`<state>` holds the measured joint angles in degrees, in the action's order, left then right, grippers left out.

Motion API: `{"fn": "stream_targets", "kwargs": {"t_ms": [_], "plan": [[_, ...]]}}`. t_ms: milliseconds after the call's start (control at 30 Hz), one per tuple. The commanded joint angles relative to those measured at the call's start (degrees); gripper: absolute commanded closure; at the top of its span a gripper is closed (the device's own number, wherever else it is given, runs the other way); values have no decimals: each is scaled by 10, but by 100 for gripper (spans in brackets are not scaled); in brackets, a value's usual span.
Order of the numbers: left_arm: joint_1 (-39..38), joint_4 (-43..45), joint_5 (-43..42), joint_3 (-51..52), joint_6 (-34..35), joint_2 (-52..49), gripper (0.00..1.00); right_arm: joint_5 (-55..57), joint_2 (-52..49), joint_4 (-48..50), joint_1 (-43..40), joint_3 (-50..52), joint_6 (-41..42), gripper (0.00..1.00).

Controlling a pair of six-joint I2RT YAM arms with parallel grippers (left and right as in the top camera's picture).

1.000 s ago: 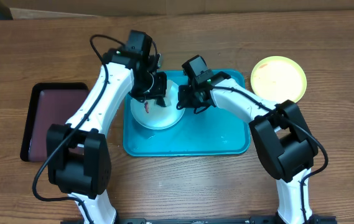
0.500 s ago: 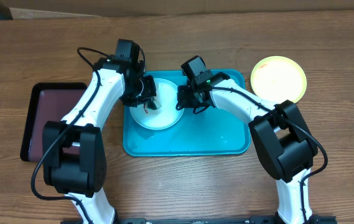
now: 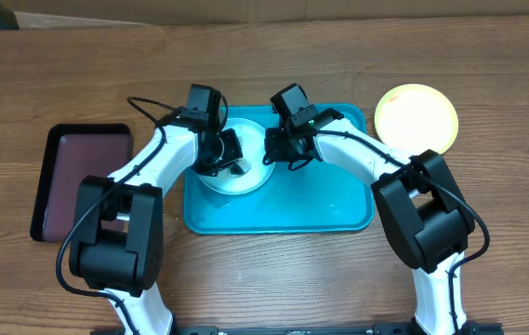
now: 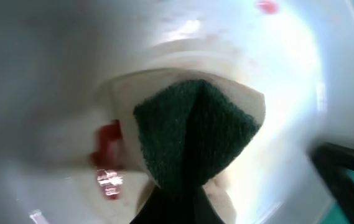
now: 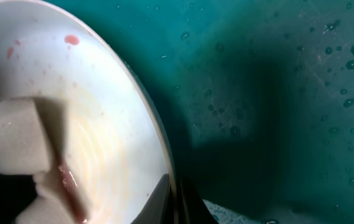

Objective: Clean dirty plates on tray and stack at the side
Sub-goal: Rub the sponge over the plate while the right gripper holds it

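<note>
Scrubbing is the step in hand. The white plate (image 3: 245,177) lies in the far-left part of the turquoise tray (image 3: 338,200), and the yellow-green plate (image 3: 416,116) sits on the table just off the tray's far-right corner. The left gripper (image 3: 221,156) is clenched on a sponge (image 4: 192,130), green scouring face up, pale side down on the plate. The right gripper (image 3: 278,154) is pinched on the plate's right rim, steadying it. To do this well, the sponge should sweep left over the red smear (image 4: 108,144) beside it with firm, flat pressure, while the right pinch holds so the plate does not skate on the wet tray. The overhead view gives the layout but hides the dirt under the arms. Both wrist views show that smear, the left one also a fainter spot near the rim. The right wrist view alone shows the rim grip, water droplets on the tray floor, and a small red fleck (image 5: 72,40) near the plate's edge. Whether another plate lies underneath cannot be told.
</note>
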<state>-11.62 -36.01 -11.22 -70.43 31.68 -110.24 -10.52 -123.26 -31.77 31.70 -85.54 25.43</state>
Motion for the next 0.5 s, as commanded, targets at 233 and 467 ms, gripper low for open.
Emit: {"fn": "stream_targets", "kwargs": {"t_ms": [233, 467], "plan": [[53, -63, 219, 2, -31, 9, 96, 6, -3, -1, 0, 9, -3, 96], [57, -132, 194, -99, -34, 9, 96, 8, -3, -2, 0, 9, -3, 96]]}}
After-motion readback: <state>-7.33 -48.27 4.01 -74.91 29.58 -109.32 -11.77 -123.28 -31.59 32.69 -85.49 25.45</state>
